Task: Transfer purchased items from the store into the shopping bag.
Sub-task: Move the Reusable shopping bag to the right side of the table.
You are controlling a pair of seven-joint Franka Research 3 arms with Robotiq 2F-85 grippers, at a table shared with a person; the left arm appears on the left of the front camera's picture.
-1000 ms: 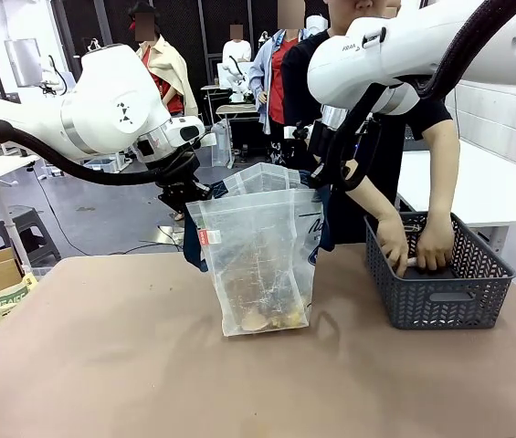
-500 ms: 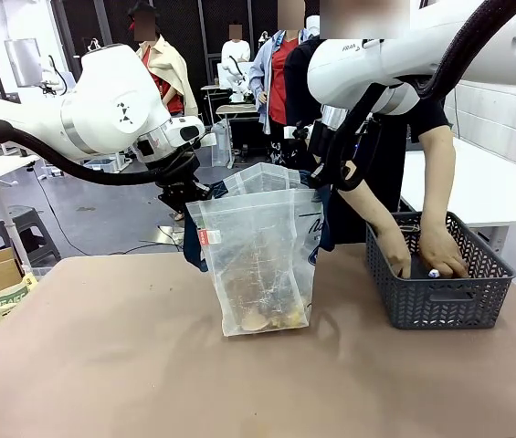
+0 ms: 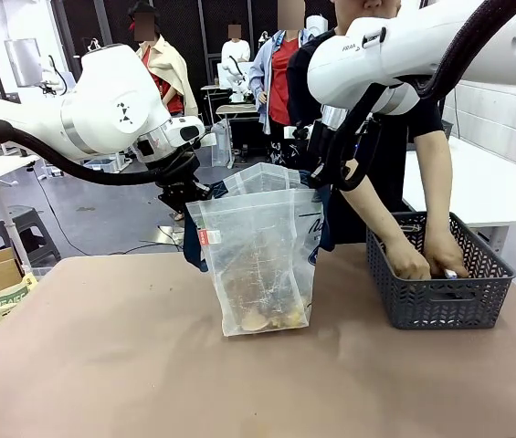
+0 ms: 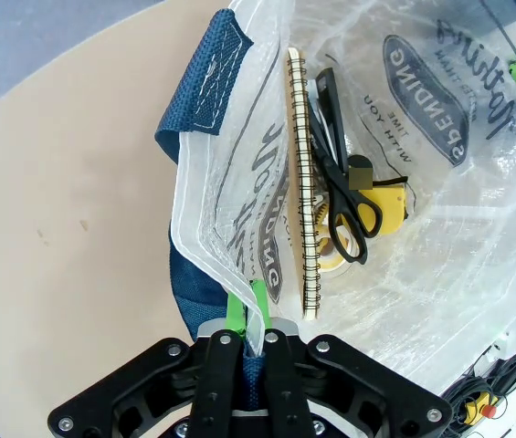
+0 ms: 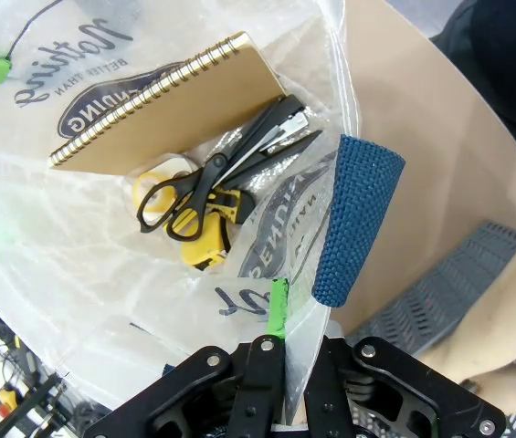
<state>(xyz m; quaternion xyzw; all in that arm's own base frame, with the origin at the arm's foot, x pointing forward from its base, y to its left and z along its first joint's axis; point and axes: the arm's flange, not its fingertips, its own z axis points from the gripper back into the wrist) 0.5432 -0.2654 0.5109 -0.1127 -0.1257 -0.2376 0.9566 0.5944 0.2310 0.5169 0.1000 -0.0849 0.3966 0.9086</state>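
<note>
1. Front view: the shopping bag [image 3: 256, 260] stands upright near the middle of the surface [image 3: 102, 365], its mouth pulled wide.
   - The left gripper [image 3: 190, 199] pinches the rim at the bag's left top corner, and the right gripper [image 3: 317, 181] pinches the right top corner.
   - Both are clamped tight on the plastic.
   - The purchased items [image 3: 262, 315] lie in a low heap at the bottom of the bag.
   - Well apart to the right sits a dark lattice basket [image 3: 436, 306], and the person's hands [image 3: 411, 264] are both down inside it.

2. Left wrist view: the green pads [image 4: 259, 301] are closed flat on the thin film of the rim, just beside one navy handle [image 4: 205, 87].
   - Inside the bag a spiral notebook [image 4: 299, 173] stands on edge.
   - Black scissors [image 4: 344, 187] lie against it.
   - A yellow item [image 4: 387, 199] lies at the scissors' handles; what it is I cannot tell.

3. Right wrist view: the jaws are closed on the opposite rim, with the other navy handle [image 5: 353, 219] draped just beside them. The notebook, the scissors and the yellow piece lie together at the bag's bottom. A corner of the basket shows at the lower right.

4. Step in hand, as I judge it: the robot holds the bag open while the person picks the next item out of the basket. The next move calls for both grips to hold steady and spread apart, so that the mouth gapes for a hand to drop the item in. The slick film could slip from the pads if it is tugged.
</note>
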